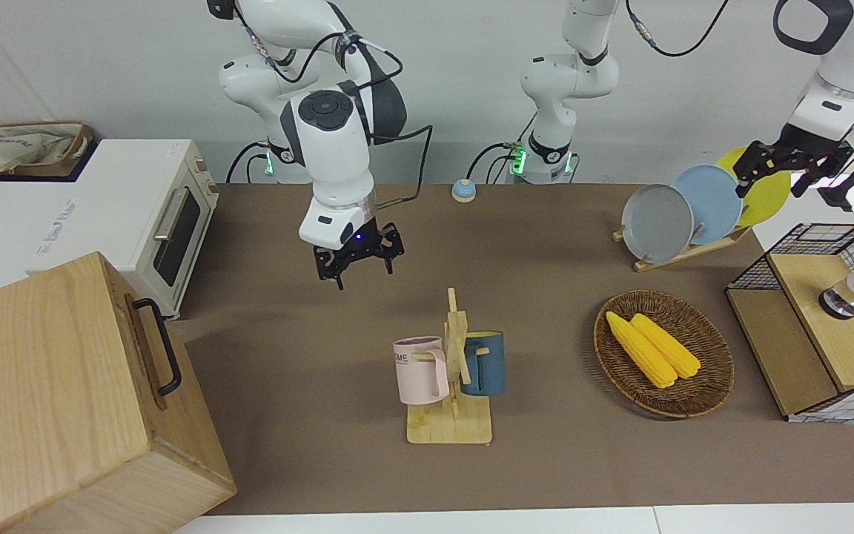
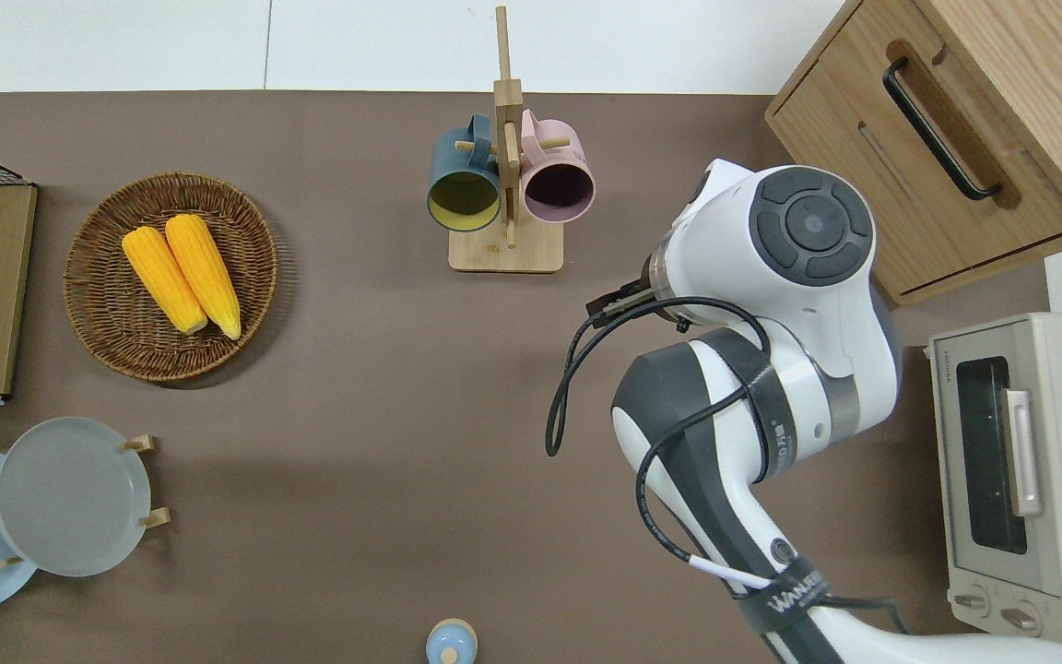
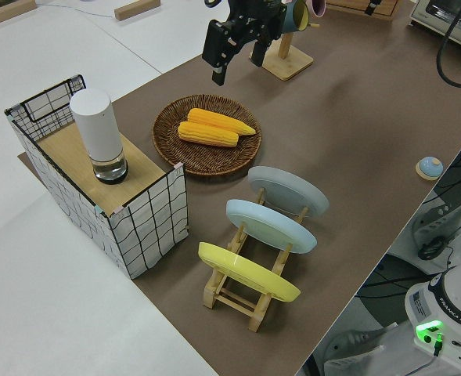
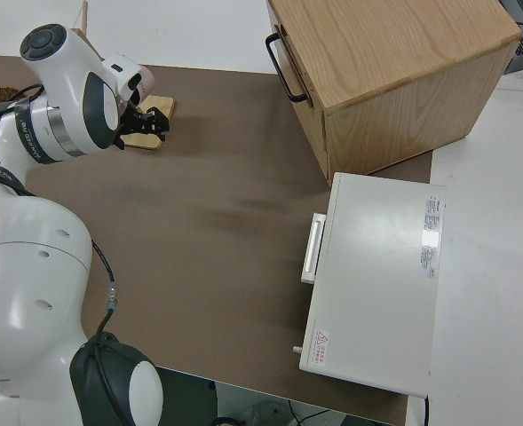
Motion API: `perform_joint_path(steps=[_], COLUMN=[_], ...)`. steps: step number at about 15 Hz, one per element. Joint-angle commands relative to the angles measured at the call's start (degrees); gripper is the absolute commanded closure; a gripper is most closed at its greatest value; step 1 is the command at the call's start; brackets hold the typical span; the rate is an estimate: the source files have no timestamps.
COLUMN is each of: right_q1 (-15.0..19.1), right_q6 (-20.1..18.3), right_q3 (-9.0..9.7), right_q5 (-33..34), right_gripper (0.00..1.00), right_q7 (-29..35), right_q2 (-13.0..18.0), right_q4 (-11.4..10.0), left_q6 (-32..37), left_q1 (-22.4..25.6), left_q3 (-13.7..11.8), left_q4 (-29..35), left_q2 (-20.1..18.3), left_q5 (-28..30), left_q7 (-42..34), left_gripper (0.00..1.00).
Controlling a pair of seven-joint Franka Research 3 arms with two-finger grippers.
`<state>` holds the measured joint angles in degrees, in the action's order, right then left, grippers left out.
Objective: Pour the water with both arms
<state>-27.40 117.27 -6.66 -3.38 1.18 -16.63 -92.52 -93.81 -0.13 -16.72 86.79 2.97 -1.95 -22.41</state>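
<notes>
No water shows in any view. A pink mug and a dark blue mug hang on a wooden mug rack in the middle of the brown mat. A white cylinder stands on the wooden lid of a wire basket at the left arm's end. My right gripper hangs open and holds nothing, over bare mat beside the rack toward the right arm's end; its own arm hides it from overhead. My left gripper is up in the air, open, with nothing in it, out of the overhead view.
A wooden box with a black handle and a toaster oven fill the right arm's end. A wicker basket with two corn cobs, a plate rack with three plates and a small blue bell are also on the mat.
</notes>
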Motion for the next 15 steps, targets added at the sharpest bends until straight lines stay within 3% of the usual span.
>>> perform_joint_path(steps=[1,4,6,8,11,15], right_q1=[-0.9,-0.5,-0.1,0.1,0.2,0.9], right_q6=[7.0,11.6,11.9,12.3,18.8,19.4], right_q3=[-0.02,0.07,0.07,-0.02,-0.02,-0.02], right_q5=[-0.6,-0.5,-0.7,-0.1,0.0,0.0], right_gripper=[0.019,0.025,0.028,0.082,0.134,0.153], right_q7=[0.1,0.2,0.1,-0.3,-1.5,-1.9], right_q2=[-3.0,-7.1,-8.9,-9.4,-11.1,-11.9], right_q4=[1.2,5.6,8.6,8.8,8.8,9.3], left_q6=[-3.1,-6.7,-9.5,-11.8,-15.3,-21.0], left_q1=[4.9,8.7,10.3,12.5,15.6,18.9], left_q3=[-1.3,-1.3,-1.3,-1.3,-1.3,-1.3], left_q4=[-1.5,-1.2,-0.8,-0.5,-0.4,1.4], left_q2=[2.2,2.6,2.6,3.3,4.2,5.6], left_q5=[2.4,4.1,4.4,5.3,9.7,17.0], left_q7=[-8.4,-13.6,-15.9,-17.8,-20.7,-24.3], left_gripper=[0.00,0.00,0.00,0.00,0.00,0.00])
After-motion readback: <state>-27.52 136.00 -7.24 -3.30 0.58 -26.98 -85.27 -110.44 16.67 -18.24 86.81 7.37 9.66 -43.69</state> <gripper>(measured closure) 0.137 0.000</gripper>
